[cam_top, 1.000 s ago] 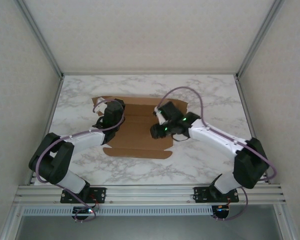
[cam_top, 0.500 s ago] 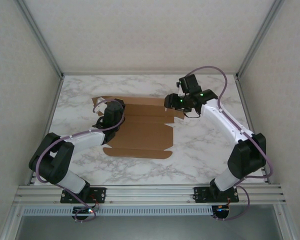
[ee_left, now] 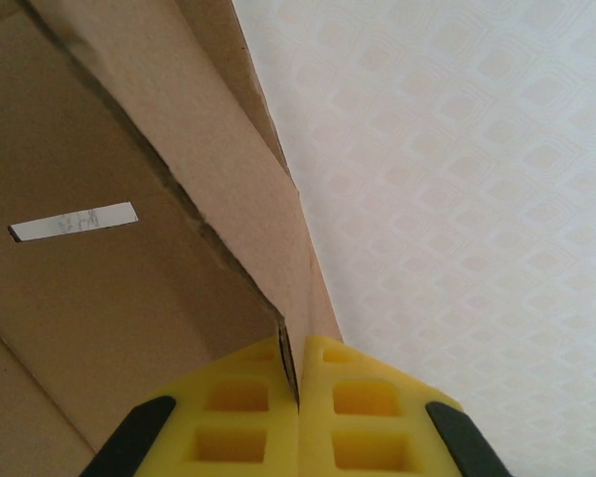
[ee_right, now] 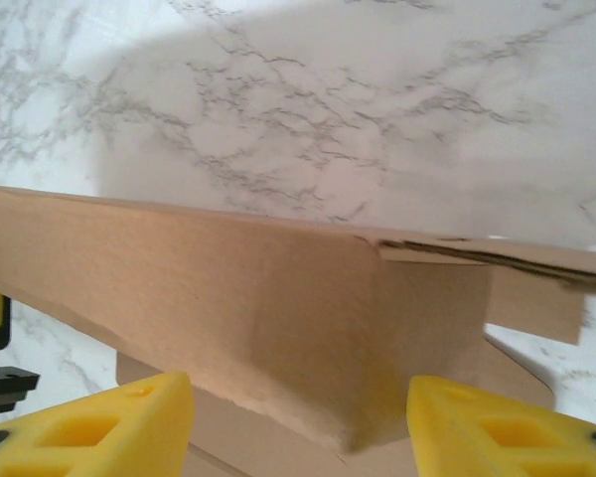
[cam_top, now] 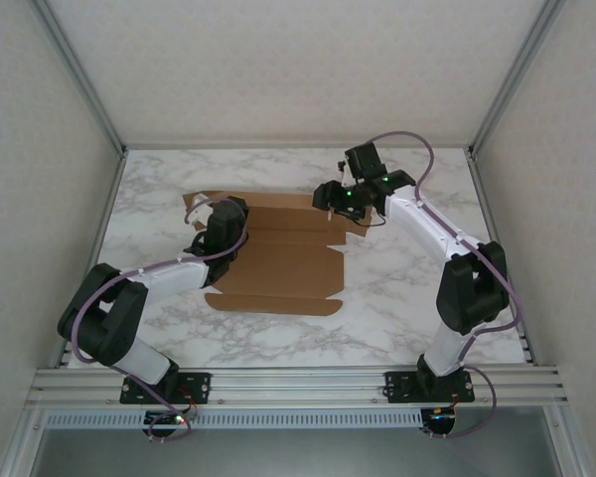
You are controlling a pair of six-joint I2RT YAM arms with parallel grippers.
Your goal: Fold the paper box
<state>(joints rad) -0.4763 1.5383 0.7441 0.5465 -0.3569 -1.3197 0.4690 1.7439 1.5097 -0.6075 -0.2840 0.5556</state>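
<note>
A white table (cam_top: 407, 298) veined with grey marbling carries the paper box (cam_top: 278, 263), a brown corrugated sheet lying mostly flat, left of the middle and toward the far half of the surface. Pale walls (cam_top: 40, 149) with a faint diamond pattern close in the space on three sides. Aluminium rails (cam_top: 298, 378) frame the near edge, and more run up the corners.

The left arm reaches in from the near left, and its left tool (cam_top: 223, 221) rests at the sheet's left side. From the left wrist, the yellow pads (ee_left: 238, 417) of the left tool (ee_left: 300, 397) are pressed together on the thin edge of a raised cardboard flap, with the patterned wall (ee_left: 457, 199) behind it and a narrow slit (ee_left: 74, 221) cut in the panel alongside.

The right arm stretches toward the far right corner of the cardboard, purple cable (cam_top: 402, 139) looping above it, and its right tool (cam_top: 330, 196) hangs over that corner. From the right wrist, the right tool (ee_right: 298, 417) stands spread, its yellow pads (ee_right: 109, 427) wide apart on either side of a lifted flap of the paper box (ee_right: 258, 308), with marbled table (ee_right: 328, 109) beyond. Whether either pad touches the flap cannot be told.
</note>
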